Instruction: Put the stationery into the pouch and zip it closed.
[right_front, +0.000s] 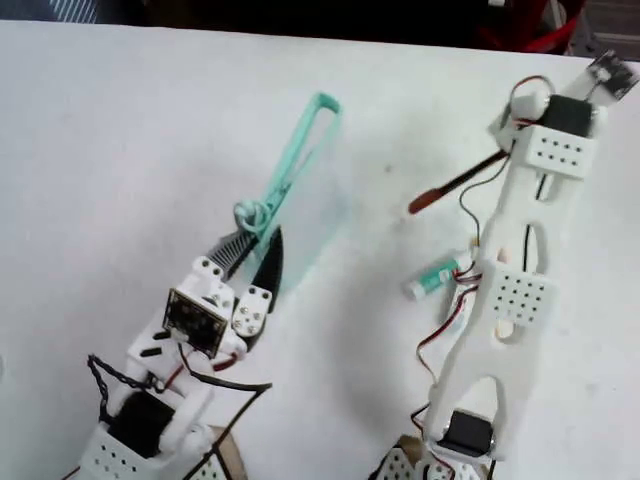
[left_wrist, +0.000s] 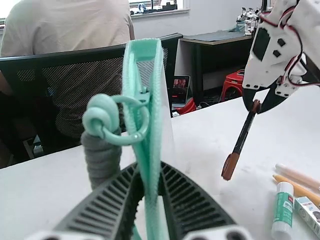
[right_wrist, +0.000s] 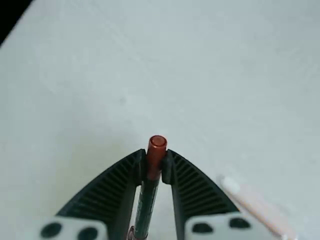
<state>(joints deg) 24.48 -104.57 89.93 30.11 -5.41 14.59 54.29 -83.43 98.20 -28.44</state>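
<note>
**Pouch pinched on edge, pen in the other hand**

The left hand is clamped on the mint-green zip edge of the clear pouch, just beside its ring pull. The pouch stands on edge, zip side up, on the white counter. The right hand grips a brown-capped pen, capped end slanting toward the pouch but well apart from it. A glue stick and pencils lie on the counter by the right arm.

The pouch stands on edge mid-table, its near end pinched in the left gripper, and runs away from it. To its right the pen is clamped in the right gripper. The glue stick lies on the table, nearer, beside the right arm.
</note>
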